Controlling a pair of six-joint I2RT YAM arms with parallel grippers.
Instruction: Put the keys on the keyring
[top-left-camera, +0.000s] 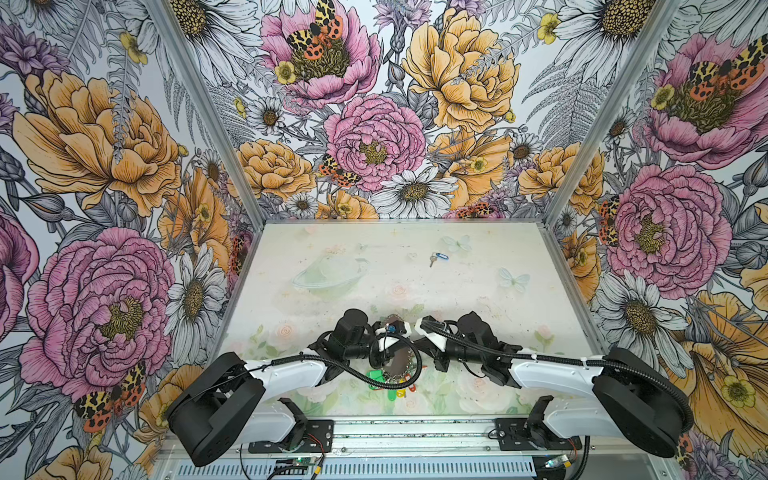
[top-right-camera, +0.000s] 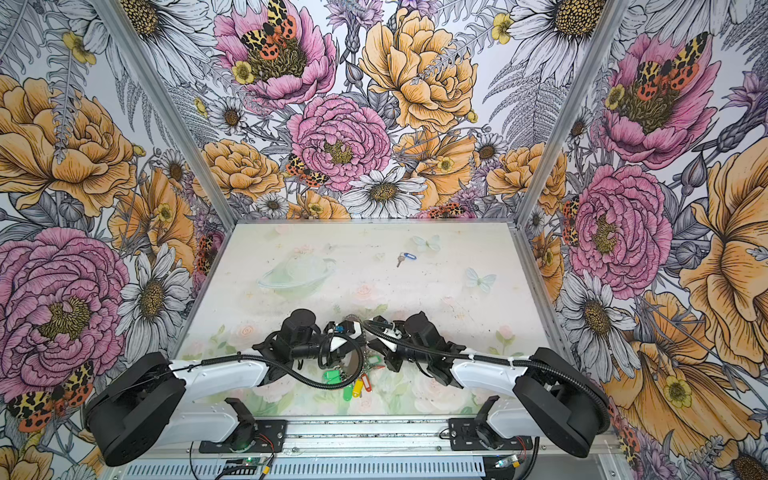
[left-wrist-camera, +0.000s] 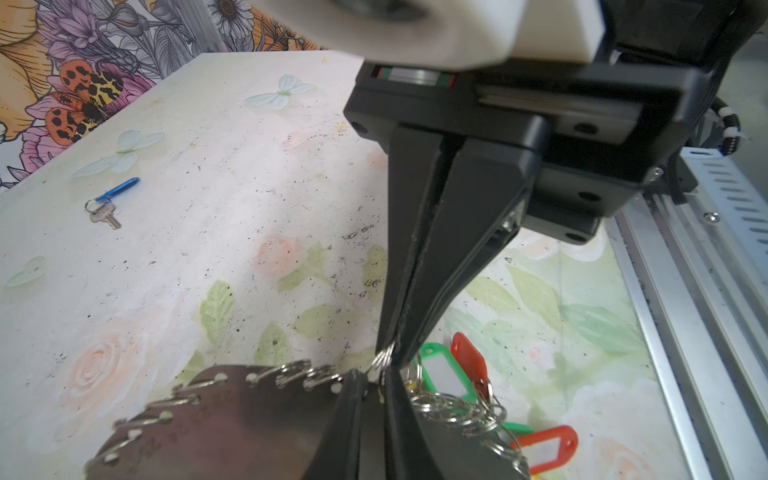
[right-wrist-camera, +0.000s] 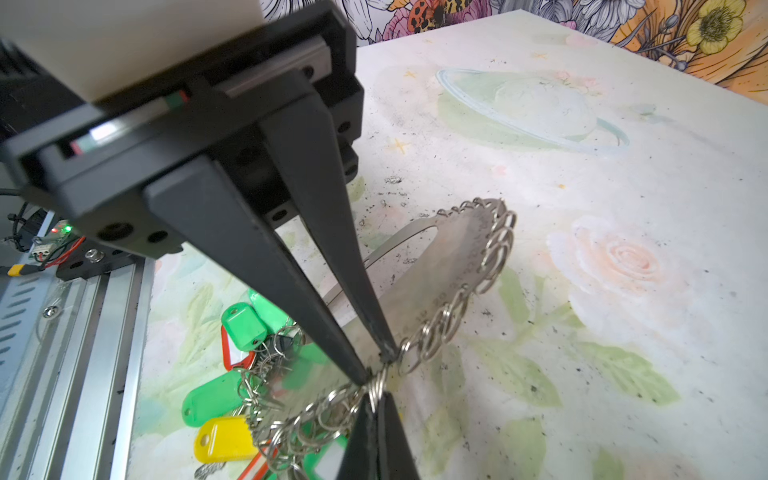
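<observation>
The keys (top-left-camera: 438, 257) (top-right-camera: 405, 258) (left-wrist-camera: 109, 203), one small silvery key on a blue tag, lie alone on the far part of the table. The keyring (left-wrist-camera: 232, 419) (right-wrist-camera: 440, 266) (top-left-camera: 400, 365), a flat brownish-grey oval band edged with small wire rings, is held tilted above the front of the table. My left gripper (left-wrist-camera: 374, 376) (right-wrist-camera: 376, 365) is shut on the band's edge. Beside it, my right gripper (right-wrist-camera: 377, 397) (left-wrist-camera: 394, 353) is shut on one small wire ring at that edge. The two grippers' fingertips nearly touch.
A bunch of green, red and yellow tags (right-wrist-camera: 243, 326) (left-wrist-camera: 469, 363) (top-left-camera: 386, 384) hangs from the keyring's lower rings onto the table (top-left-camera: 478, 266) near the front metal rail (right-wrist-camera: 83, 332). Flowered walls close in three sides.
</observation>
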